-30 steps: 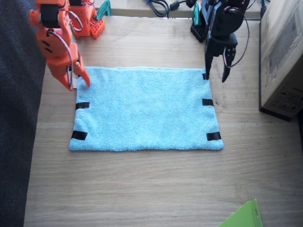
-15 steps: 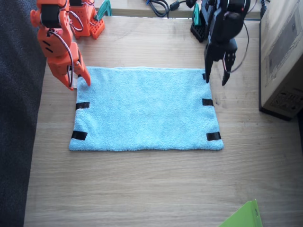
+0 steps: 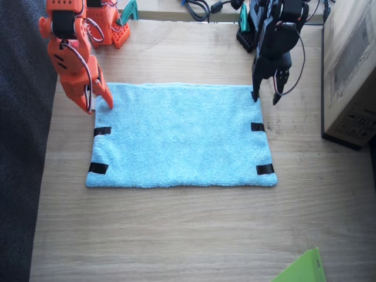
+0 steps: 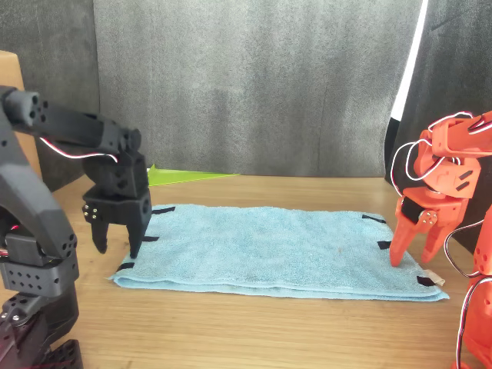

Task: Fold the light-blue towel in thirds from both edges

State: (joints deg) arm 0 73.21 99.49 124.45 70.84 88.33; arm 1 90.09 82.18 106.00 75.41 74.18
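A pale wooden bench (image 3: 176,235) carries the light-blue towel (image 3: 179,135), spread flat at its middle. The black left gripper (image 3: 265,98) hangs open at the towel's far right corner; the orange right gripper (image 3: 98,103), open, touches the far left corner.

my right arm (image 3: 70,50) was all orange printed plastic, blocky segments, black slot marks on the side, thin white and red wires looped beside it. my left arm (image 3: 276,29) was matte black, boxy servo housings, small screw dots showing in front view, red and white wires trailing along it.
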